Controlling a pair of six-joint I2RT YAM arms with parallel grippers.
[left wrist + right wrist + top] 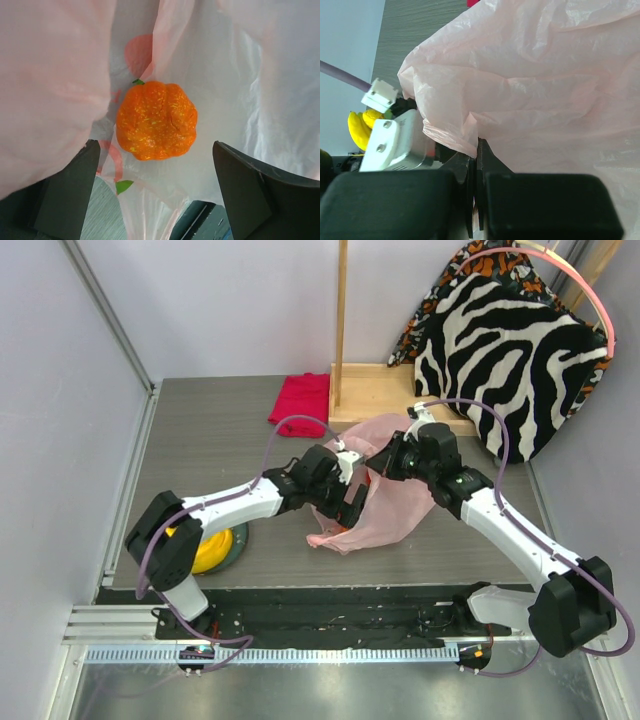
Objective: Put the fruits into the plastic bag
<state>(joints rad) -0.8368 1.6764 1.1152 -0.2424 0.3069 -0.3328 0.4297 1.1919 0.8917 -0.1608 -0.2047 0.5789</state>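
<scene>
Knobbly orange fruit (156,120) in pink plastic bag (240,75), left gripper (155,150) spread wide — empty, right gripper (477,150) pinching bag

The left arm (235,502) reaches from its base at the near left corner toward the middle of the counter. Its wrist is bent, so the left gripper (350,505) points downward. Its fingers (70,192) stand wide apart and nothing is touching them. The right arm (510,530) stretches from the near right inward and away. The right gripper (477,165) has both fingers pressed together, pinching an edge of the plastic bag (545,90).
</scene>
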